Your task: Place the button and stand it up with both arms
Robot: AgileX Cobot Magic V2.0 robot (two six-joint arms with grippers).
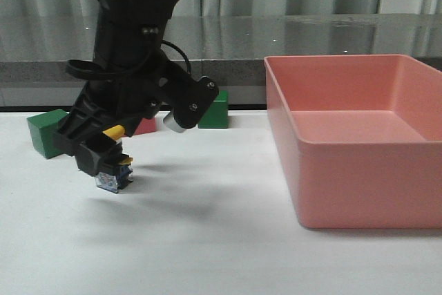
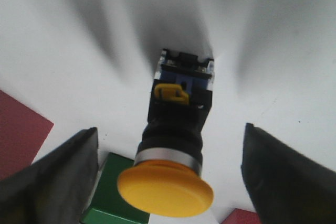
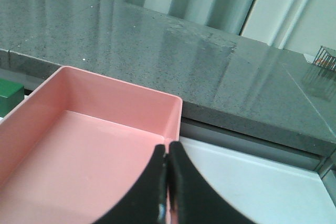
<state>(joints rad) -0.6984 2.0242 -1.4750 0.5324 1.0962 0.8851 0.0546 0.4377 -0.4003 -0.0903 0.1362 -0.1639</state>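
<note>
The left arm descends from the 12 o'clock edge of the front view to the white table, with the left gripper positioned low over the surface at roughly 9 o'clock in the frame. The button is located at the gripper tip: blue-and-clear base on or just above the table, yellow cap tilted toward the gripper body. The left wrist view shows the button centred between the two fingers, which stand wide apart with clear gaps on both sides; no contact with the button is visible. The cap points toward the camera and the base block rests at the table end. A green cube sits at 9 o'clock from the gripper, a second green cube at 2 o'clock, and a red cube is partly hidden behind the arm. A pink bin occupies the 3 o'clock side of the table. In the right wrist view, the right gripper has its fingers pressed together with nothing between them, suspended above the pink bin.
</note>
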